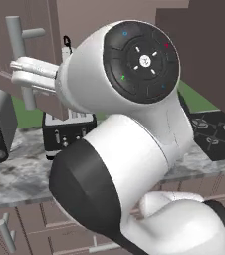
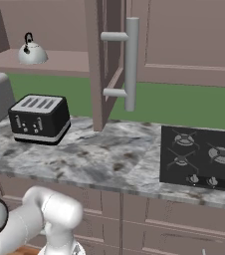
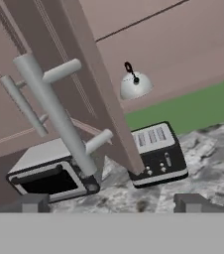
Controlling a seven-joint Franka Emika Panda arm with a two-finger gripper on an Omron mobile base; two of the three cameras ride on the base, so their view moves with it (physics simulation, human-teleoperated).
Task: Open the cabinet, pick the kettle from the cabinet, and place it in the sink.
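- Tool [image 3: 112, 202] jaws spread wide, nothing between them; both tips show at the bottom of the hand view.
- Cabinet [image 3: 91, 99] door stands open, its edge straight ahead of the tool.
- Door's grey bar handle [image 3: 54, 111] sits ahead and to the left of the tool, apart from the tips.
- Kettle [image 3: 135, 85] rests on the cabinet shelf [image 2: 55, 62], upright, beyond the door edge and above the tool's line, well apart from it.
- Black toaster [image 3: 156, 154] on the counter [image 2: 109, 159] below the kettle, just ahead-right of the tool.
- Grey toaster oven [image 3: 49, 173] on the counter ahead-left, under the handle.
- Stove burners [image 2: 201, 157] far right on the counter in the right base view.
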